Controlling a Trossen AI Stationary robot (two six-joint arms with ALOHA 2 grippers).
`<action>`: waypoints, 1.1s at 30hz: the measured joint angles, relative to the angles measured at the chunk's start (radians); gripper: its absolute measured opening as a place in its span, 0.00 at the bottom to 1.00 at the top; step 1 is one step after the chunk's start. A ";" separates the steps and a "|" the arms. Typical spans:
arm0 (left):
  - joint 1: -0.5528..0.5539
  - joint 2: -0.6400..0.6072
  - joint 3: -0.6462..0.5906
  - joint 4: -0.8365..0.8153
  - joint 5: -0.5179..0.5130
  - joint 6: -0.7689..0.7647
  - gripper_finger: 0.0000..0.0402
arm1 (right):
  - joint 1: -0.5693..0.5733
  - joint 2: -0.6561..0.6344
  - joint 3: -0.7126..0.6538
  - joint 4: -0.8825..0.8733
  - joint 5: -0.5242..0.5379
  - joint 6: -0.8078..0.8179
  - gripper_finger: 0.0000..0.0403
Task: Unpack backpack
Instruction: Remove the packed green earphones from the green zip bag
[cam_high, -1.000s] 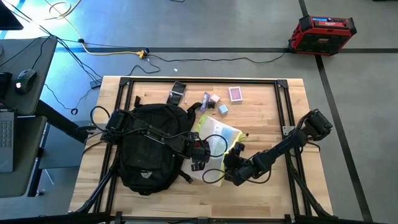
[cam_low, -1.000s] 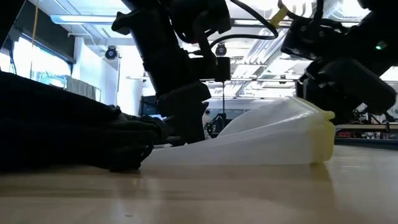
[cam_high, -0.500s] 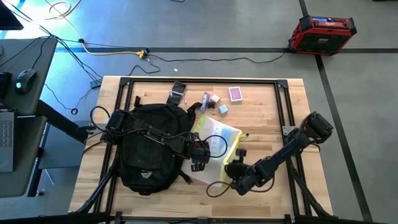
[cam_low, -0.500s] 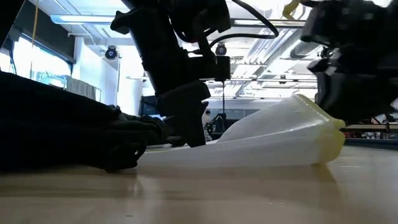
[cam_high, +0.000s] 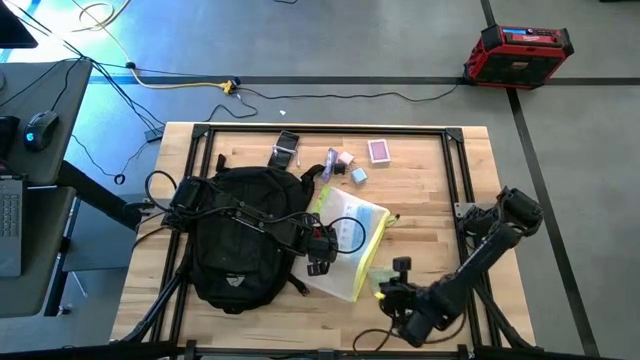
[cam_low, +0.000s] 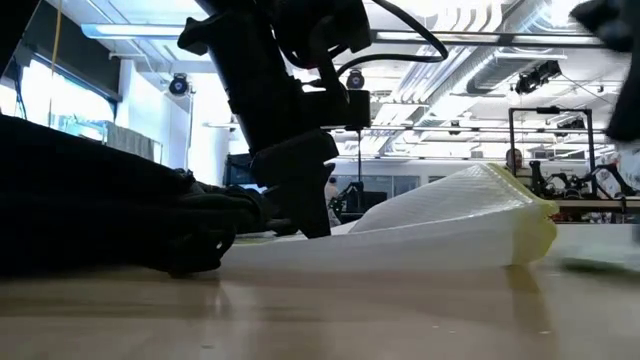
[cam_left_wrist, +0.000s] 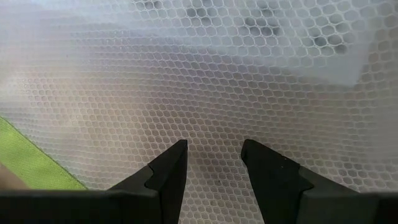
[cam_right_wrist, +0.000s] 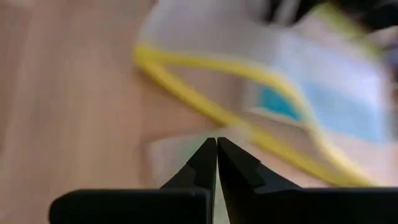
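Pinning the mesh pouch (cam_high: 347, 243) beside the backpack (cam_high: 240, 236), left gripper (cam_left_wrist: 213, 160) fingers apart; right gripper (cam_right_wrist: 216, 155), fingers together near the desk (cam_high: 420, 190) edge, is drawing a thin pale-green item out of the pouch.

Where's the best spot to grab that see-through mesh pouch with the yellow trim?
Probably the pouch's yellow-trimmed edge facing the right gripper, approached low from that side. In the low view that end bulges upward, while the left gripper hovers over the backpack-side end.

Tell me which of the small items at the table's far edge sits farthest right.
The pink card. It lies apart from the cluster, right of the blue block and the pale pink piece.
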 joint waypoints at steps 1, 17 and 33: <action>0.000 0.000 0.000 0.000 0.000 0.000 0.36 | 0.008 0.000 0.020 -0.054 0.038 0.024 0.00; -0.018 0.000 0.000 -0.002 -0.004 -0.001 0.36 | -0.091 -0.002 -0.125 0.069 -0.380 -0.003 0.23; -0.018 0.000 0.000 0.000 -0.002 -0.001 0.36 | -0.244 -0.006 -0.221 0.247 -0.531 -0.206 0.63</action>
